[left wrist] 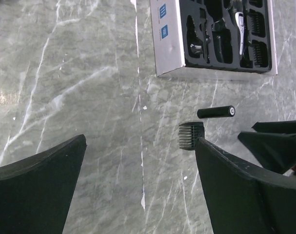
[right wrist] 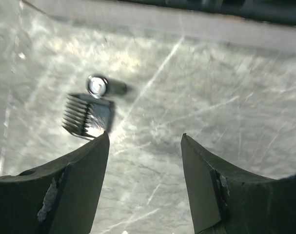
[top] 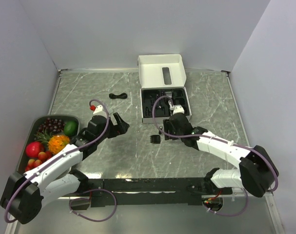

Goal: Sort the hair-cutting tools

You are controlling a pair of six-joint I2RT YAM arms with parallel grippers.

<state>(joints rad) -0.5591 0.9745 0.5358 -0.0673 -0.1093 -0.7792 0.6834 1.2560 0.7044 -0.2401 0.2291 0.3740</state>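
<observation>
Hanging over the table point(right wrist: 226, 87), the right pincer point(right wrist: 145, 139) is spread apart, with nothing gripped. The guard point(right wrist: 87, 116) and cylinder point(right wrist: 105, 86) are seen just past one fingertip. The left pincer point(left wrist: 140, 141) is spread wide, empty.

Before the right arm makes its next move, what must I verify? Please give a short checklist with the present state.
1. Right gripper open and empty: ok.
2. Comb guard centred between its fingers: not ok, it lies off to one side.
3. Black cylinder apart from the guard: ok.
4. Left gripper open, away from both pieces: ok.
5. Free slot in the box for the guard: cannot tell.
</observation>
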